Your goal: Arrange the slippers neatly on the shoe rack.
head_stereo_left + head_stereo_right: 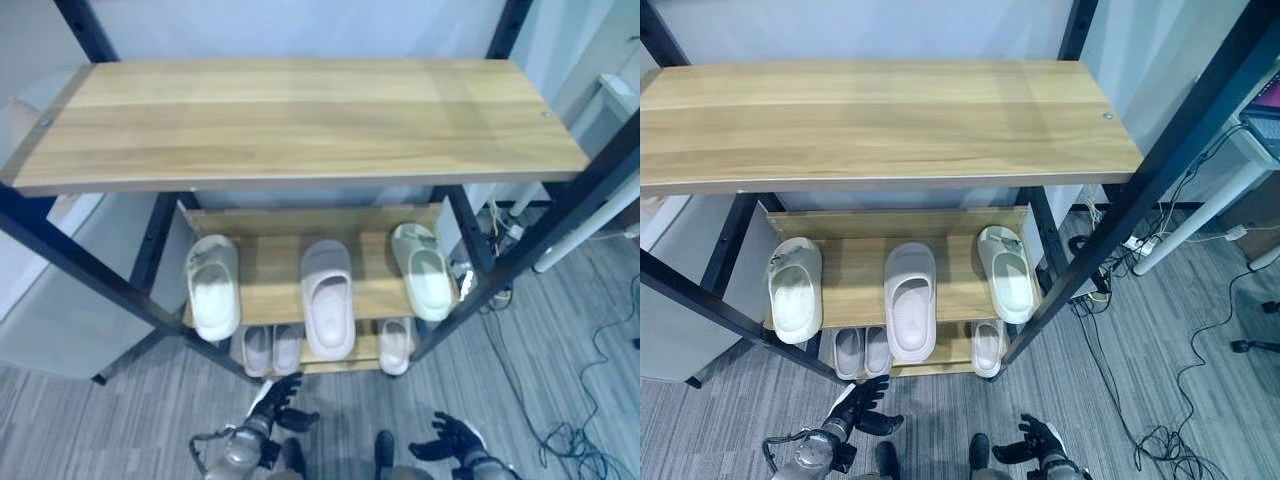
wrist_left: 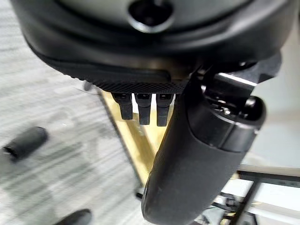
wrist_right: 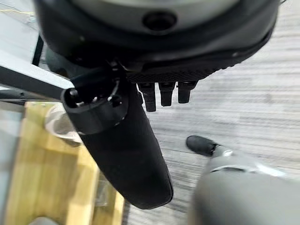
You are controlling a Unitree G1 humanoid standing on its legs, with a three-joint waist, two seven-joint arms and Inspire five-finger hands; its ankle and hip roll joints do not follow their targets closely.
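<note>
The shoe rack has a wide wooden top shelf (image 1: 300, 120) and a middle shelf (image 1: 270, 265) below it. Three slippers lie heel-out on that middle shelf: a cream one (image 1: 214, 285) at the left, a pale lilac one (image 1: 328, 298) in the middle that overhangs the front edge, and a cream one (image 1: 423, 270) at the right, angled. On the lowest shelf sit a small pale pair (image 1: 271, 349) and a single small slipper (image 1: 395, 345). My left hand (image 1: 278, 400) and right hand (image 1: 450, 437) hang low in front of the rack over the floor, both open and holding nothing.
Black metal posts (image 1: 85, 265) frame the rack on both sides. Cables (image 1: 570, 430) trail over the grey floor at the right, near a white table leg (image 1: 585, 235). A grey armchair (image 1: 50, 310) stands at the left.
</note>
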